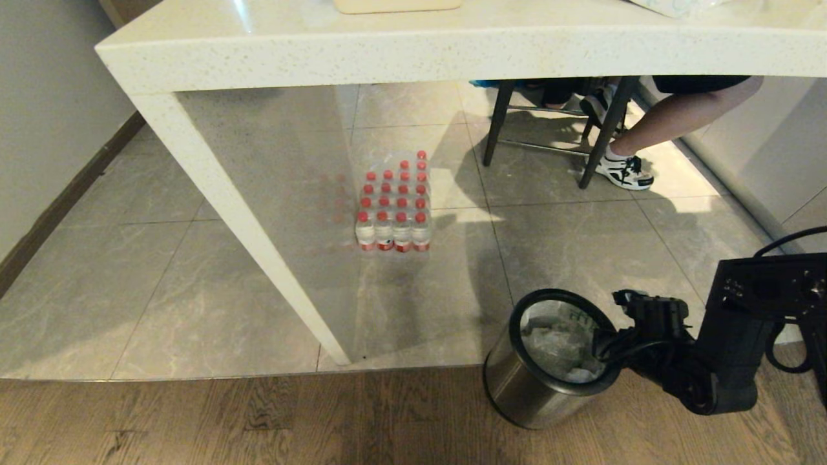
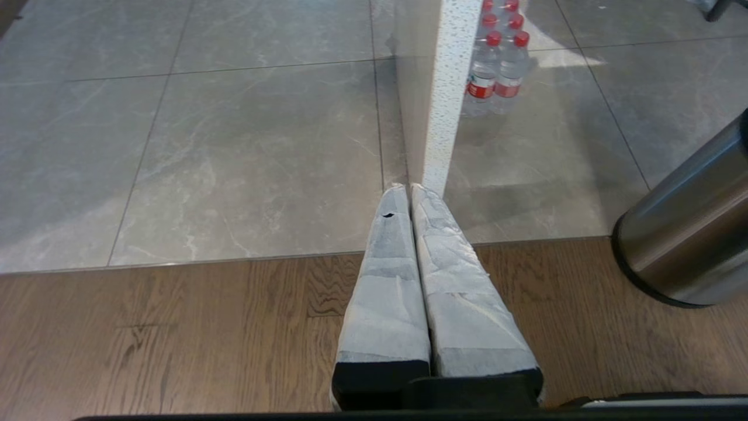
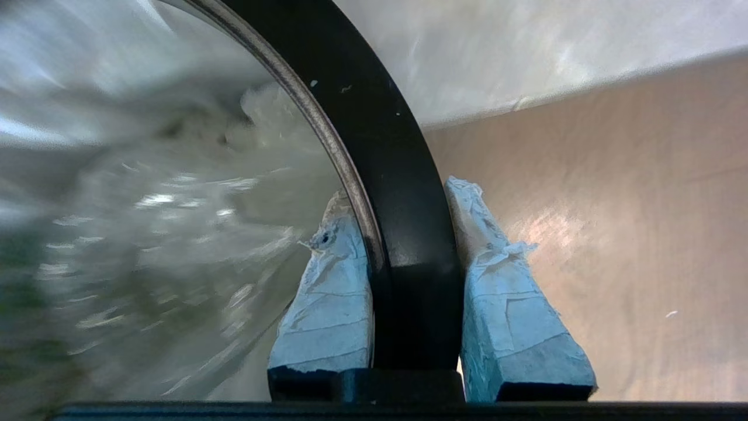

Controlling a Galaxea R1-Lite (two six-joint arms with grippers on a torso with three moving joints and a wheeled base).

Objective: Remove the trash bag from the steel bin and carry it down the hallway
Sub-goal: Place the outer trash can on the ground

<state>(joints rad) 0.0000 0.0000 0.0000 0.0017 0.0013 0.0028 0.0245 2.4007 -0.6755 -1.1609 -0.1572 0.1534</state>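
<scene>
Fingers: the right gripper (image 3: pixel 409 245) had its two taped fingers (image 3: pixel 327 304) astride the black ring of the steel bin (image 1: pixel 517 381), one finger inside the bin and one outside, pressed close against the ring on both sides.
Right gripper's place: near right of the scene, reaching in from the right to the right-hand part of the bin's rim.
Left gripper (image 2: pixel 409 193): its padded fingers lay pressed together with nothing between them, hanging low over the wood floor (image 1: pixel 226 420), to the left of the bin.
Steel bin: stood tilted, at the near right, on the wood floor just by the seam with the tiles.
Trash bag (image 1: pixel 559 342): lay crumpled inside the bin, whitish and crinkly, a trace of green print at its far side; no finger had hold of it.
Table leg (image 1: pixel 245 226): a slanting white slab, coming down to the tile floor (image 1: pixel 129 271) left of the bin.
Water bottles (image 1: pixel 394 206): a wrapped pack with red caps, farther back under the white table (image 1: pixel 387 51).
Far right: a person's leg and sneaker (image 1: pixel 623 171) beside a dark chair (image 1: pixel 549 129).
</scene>
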